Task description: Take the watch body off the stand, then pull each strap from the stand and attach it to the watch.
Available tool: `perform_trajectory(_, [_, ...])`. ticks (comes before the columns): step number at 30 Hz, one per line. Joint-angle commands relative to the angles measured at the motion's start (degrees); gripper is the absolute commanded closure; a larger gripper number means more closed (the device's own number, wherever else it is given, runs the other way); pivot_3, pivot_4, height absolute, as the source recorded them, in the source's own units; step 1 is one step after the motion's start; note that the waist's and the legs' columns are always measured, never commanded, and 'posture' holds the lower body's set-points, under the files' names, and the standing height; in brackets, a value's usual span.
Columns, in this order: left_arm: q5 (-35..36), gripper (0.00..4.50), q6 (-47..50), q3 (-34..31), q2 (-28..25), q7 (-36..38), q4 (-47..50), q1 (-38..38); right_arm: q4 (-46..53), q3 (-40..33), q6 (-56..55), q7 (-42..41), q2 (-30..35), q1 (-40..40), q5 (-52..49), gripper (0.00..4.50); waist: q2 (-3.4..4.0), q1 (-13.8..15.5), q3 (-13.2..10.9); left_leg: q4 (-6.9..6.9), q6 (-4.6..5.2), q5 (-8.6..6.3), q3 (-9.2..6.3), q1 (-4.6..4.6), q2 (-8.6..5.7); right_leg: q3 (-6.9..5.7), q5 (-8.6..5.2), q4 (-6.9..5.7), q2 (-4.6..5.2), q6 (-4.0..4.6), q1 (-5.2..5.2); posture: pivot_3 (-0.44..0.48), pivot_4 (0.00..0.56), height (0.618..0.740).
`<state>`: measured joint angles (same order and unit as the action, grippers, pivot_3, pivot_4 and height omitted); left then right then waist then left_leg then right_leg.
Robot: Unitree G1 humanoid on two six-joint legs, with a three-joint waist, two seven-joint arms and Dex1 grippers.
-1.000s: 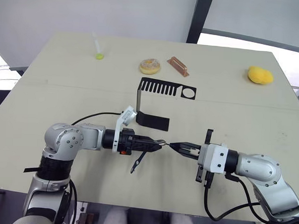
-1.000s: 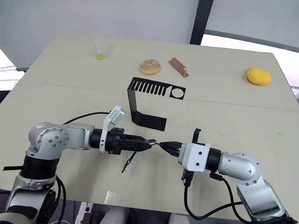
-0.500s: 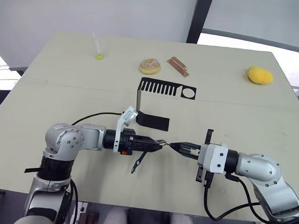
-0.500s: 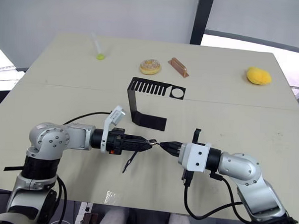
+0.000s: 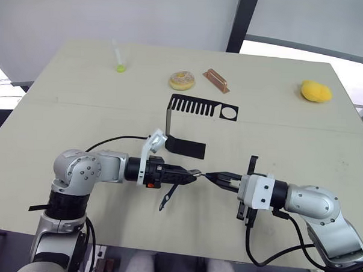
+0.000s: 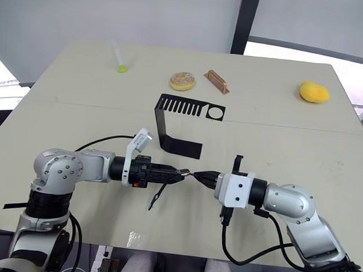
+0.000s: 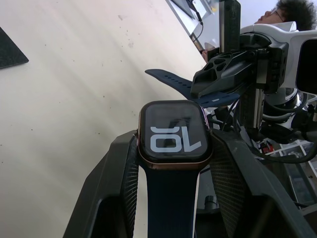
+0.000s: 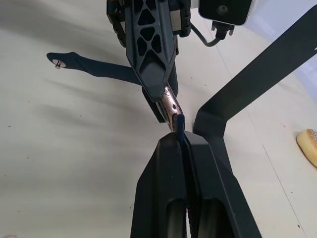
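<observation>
With my left gripper (image 5: 195,173) jaws clamped on the watch body (image 7: 173,135), 1 strap already hanging, I feed the second strap (image 8: 179,124), pinched in my right gripper (image 5: 208,176), squarely into its slot.

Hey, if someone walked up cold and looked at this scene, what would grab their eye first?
Probably the two claws meeting tip to tip over the near middle of the table: the left claw grips the watch body, one strap dangling below it, while the right claw pinches the other strap against the watch. Behind them sits the empty black stand.
</observation>
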<state>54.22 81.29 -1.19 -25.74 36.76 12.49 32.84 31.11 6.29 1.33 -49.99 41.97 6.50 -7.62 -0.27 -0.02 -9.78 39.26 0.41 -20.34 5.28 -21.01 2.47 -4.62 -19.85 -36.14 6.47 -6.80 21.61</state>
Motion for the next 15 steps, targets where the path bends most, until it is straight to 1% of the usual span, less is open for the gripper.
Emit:
perform_trajectory(1, [2.04,2.91,0.29,1.07,1.49,0.55,2.63,0.68,1.84,1.59,-0.95,-0.19,-1.03,1.4,-0.02,4.5,0.0,0.0,0.0,0.0,0.0,0.0,0.0,0.0,0.0,0.0,0.0,0.0,0.0,0.0,0.0,0.0,0.15,0.74])
perform_trajectory(15, [1.71,2.91,0.55,1.8,1.15,0.66,2.69,0.89,2.0,2.08,-0.85,-0.29,-1.51,2.01,1.69,4.5,0.0,0.0,0.0,0.0,0.0,0.0,0.0,0.0,0.0,0.0,0.0,0.0,0.0,0.0,0.0,0.0,0.15,0.74])
